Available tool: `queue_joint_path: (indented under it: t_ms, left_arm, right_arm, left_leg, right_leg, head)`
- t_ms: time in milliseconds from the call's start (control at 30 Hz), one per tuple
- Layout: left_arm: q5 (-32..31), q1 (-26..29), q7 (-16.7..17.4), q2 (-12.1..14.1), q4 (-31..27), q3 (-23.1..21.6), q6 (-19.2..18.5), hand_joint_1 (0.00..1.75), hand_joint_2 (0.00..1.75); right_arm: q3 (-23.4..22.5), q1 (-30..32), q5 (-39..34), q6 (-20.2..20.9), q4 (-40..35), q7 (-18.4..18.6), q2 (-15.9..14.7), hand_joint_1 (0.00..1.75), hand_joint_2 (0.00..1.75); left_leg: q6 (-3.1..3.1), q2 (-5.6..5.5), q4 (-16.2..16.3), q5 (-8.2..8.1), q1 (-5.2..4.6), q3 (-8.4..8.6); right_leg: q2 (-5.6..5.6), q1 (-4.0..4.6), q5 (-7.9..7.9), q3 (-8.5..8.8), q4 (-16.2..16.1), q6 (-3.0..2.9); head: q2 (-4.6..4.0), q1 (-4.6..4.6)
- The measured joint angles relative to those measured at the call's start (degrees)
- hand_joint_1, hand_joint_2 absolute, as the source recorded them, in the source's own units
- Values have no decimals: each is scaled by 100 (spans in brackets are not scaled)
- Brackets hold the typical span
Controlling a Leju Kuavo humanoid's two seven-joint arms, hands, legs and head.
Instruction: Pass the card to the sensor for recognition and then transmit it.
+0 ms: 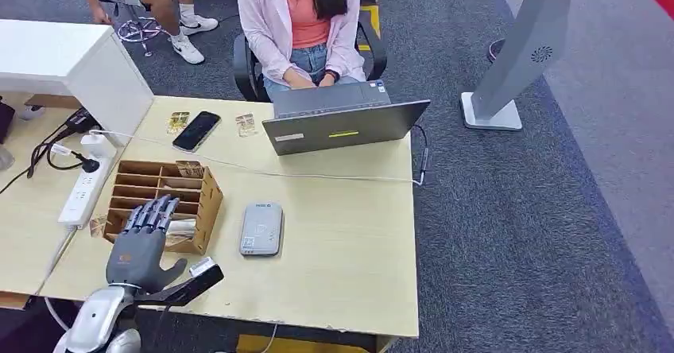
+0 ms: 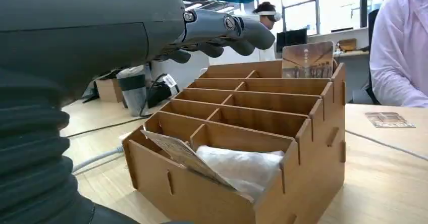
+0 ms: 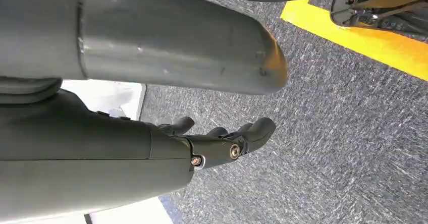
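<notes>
Left hand (image 1: 143, 238) empty, fingers spread over wooden organizer (image 1: 208, 202) — poised above tilted card (image 2: 184, 156) in nearest slot, sensor (image 1: 261, 229) just beside — right hand (image 3: 222, 141) loose, holding nothing.

Seated person (image 1: 302, 27) cropped above shoulders

Grey-blue carpet floor (image 1: 509, 210), pale wooden table (image 1: 350, 242), white cabinet (image 1: 71, 63), black office chair (image 1: 246, 71).

Rack (image 1: 208, 202): we see it near the table's (image 1: 350, 273) left edge
Reader (image 1: 261, 229): just right of rack
Laptop (image 1: 343, 122): far edge
Phone (image 1: 196, 130): left of laptop
</notes>
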Motion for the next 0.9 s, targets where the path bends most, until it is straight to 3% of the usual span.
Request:
queue_joint_path:
  t_ms: [167, 900]
  left_arm:
    - [-6, 49, 9, -35, 0, 223, 267, 0, 175]
    - [-30, 88, 0, -127, 0, 499, 269, 0, 175]
  right_arm:
    - [0, 0, 13, 2, 0, 0, 0, 0, 0]
    - [4, 0, 68, 4, 0, 0, 0, 0, 0]
  left_leg:
    - [-1, 0, 0, 0, 0, 0]
    - [-1, -1, 0, 0, 1, 0]
  right_leg:
    - [0, 0, 0, 1, 0, 0]
    - [-1, 0, 0, 1, 0, 0]
  head:
    - [0, 0]
    - [0, 0]
